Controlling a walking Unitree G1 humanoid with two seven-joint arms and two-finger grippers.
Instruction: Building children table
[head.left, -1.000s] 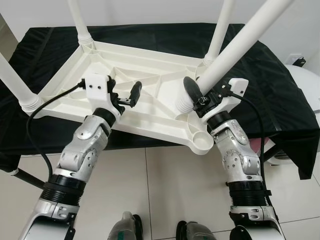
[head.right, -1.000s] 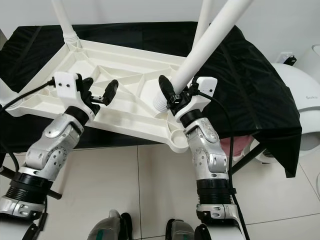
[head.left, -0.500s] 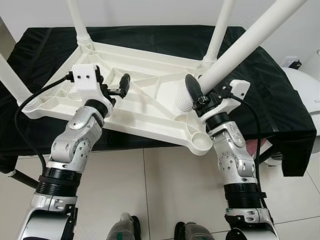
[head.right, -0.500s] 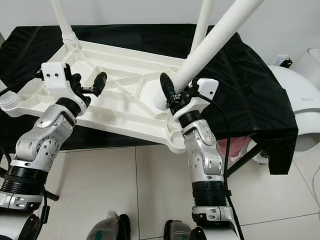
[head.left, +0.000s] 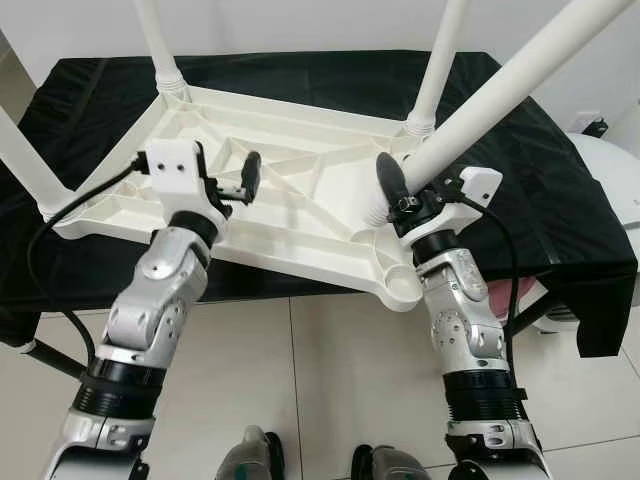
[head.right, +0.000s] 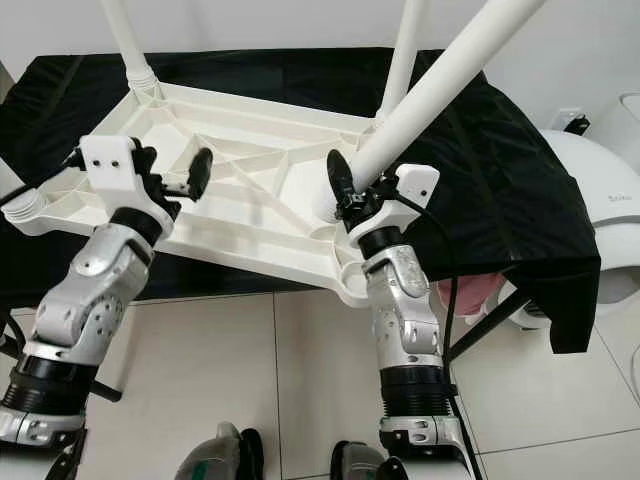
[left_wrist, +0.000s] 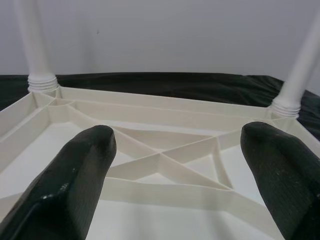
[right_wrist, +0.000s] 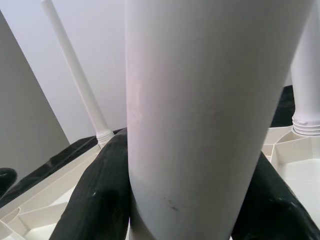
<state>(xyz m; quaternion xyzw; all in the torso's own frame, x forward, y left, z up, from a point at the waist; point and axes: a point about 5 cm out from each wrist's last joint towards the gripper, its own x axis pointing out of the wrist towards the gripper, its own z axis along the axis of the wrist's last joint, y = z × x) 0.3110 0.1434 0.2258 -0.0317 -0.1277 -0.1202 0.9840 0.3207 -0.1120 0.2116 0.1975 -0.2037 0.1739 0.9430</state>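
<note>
A white moulded-plastic children's table (head.left: 290, 190) is lying upside down on a tabletop draped in black cloth (head.left: 520, 170), its ribbed underside facing up and its near corner overhanging the cloth's front edge above the pale tiled floor (head.left: 320, 380). Three round white plastic legs are already standing in their corner sockets — one at the far left (head.left: 155, 40), one at the far right (head.left: 440, 60) and one at the near left (head.left: 25, 160). The right pincer (head.left: 398, 192) is clenching the fourth white tube leg (head.left: 510, 80) near its lower end, a black finger (right_wrist: 95, 195) pressing on either side of the tube, and the leg is slanting up and away to the right with its foot sitting on the table's underside just behind the empty round socket (head.left: 403, 285) at the near right corner. The left pincer (head.left: 240, 182) is hovering over the left part of the underside with its two black fingers (left_wrist: 75, 175) spread wide and gripping nothing; between them the crossing ribs of the frame are showing. To the right of the cloth, part of a rounded white appliance (head.left: 610, 170) is standing on the floor, and the robot's feet (head.left: 250, 460) are showing at the bottom edge.
</note>
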